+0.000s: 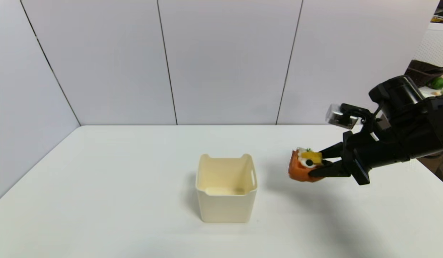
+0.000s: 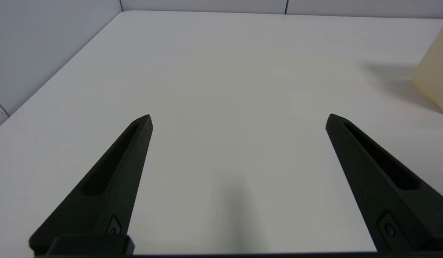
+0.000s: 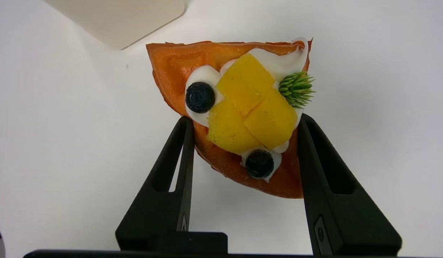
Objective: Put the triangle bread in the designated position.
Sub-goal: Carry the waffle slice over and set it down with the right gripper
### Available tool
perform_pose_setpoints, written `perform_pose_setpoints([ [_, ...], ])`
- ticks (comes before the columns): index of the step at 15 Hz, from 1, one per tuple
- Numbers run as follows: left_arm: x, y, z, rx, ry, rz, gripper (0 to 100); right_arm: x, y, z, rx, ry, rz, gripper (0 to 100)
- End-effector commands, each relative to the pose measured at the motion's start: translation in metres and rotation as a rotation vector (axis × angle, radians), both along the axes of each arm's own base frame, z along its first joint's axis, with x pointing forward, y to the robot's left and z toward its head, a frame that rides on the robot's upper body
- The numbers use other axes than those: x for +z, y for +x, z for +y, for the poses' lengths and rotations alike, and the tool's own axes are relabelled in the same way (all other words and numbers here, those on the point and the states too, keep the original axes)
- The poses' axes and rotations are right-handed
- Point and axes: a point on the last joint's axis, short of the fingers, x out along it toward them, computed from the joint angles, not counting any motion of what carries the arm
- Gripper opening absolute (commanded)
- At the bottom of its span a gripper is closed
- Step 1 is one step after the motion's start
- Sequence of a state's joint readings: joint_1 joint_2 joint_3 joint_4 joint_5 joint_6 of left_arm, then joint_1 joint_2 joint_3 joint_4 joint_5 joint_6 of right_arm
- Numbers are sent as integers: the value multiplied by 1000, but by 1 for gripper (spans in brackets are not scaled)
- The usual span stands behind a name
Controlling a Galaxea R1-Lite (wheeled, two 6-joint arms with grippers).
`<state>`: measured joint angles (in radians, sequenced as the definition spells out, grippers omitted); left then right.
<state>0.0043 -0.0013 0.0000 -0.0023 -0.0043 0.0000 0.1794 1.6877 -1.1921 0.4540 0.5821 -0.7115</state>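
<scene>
Triangle bread (image 1: pixel 303 165) (image 3: pixel 239 111): orange-brown wedge, white cream on top, yellow fruit pieces, two dark berries, a green sprig. Held off the table, over the right side of the white tabletop (image 1: pixel 99 200), to the right of the box and clear of it. A soft shadow lies on the table below and in front of it.

Right gripper (image 1: pixel 320 163) (image 3: pixel 243 122): reaches in from the right edge of the head view, arm roughly level, fingers pointing left. The two black fingers (image 3: pixel 178 157) pinch the bread from both flanks, pressed against its orange sides near the narrower end; the wide, straight edge of the wedge points away from the wrist. Toppings face up toward the wrist camera.

Box (image 1: pixel 226 188) (image 3: pixel 117 18): cream-coloured, open-topped, rounded corners, slot handles in its upper walls. Stands upright near the middle of the table. Nothing visible inside it. Only one corner of it shows in the right wrist view, beyond the bread.

Left gripper (image 2: pixel 239 118): not seen in the head view. Its own camera shows both fingers spread wide, nothing between them, above bare tabletop, with a sliver of the box (image 2: pixel 436 68) at the edge of that view.

Background: pale grey panel walls (image 1: pixel 225 61) behind the table.
</scene>
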Motion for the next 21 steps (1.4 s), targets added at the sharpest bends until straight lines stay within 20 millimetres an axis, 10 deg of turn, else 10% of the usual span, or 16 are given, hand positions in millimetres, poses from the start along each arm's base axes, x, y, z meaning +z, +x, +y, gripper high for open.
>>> perform_pose_setpoints([
  [1,0,0,0,0,0,1,100,-23,-9,18,82,-11,30,0],
  [12,0,0,0,0,0,1,100,-65,18,35,112,-13,33,0],
  [13,0,0,0,0,0,-3,100,-64,18,35,112,-11,26,100],
  [21,0,0,0,0,0,-3,100,-48,5,31,113,-2,-19,100],
])
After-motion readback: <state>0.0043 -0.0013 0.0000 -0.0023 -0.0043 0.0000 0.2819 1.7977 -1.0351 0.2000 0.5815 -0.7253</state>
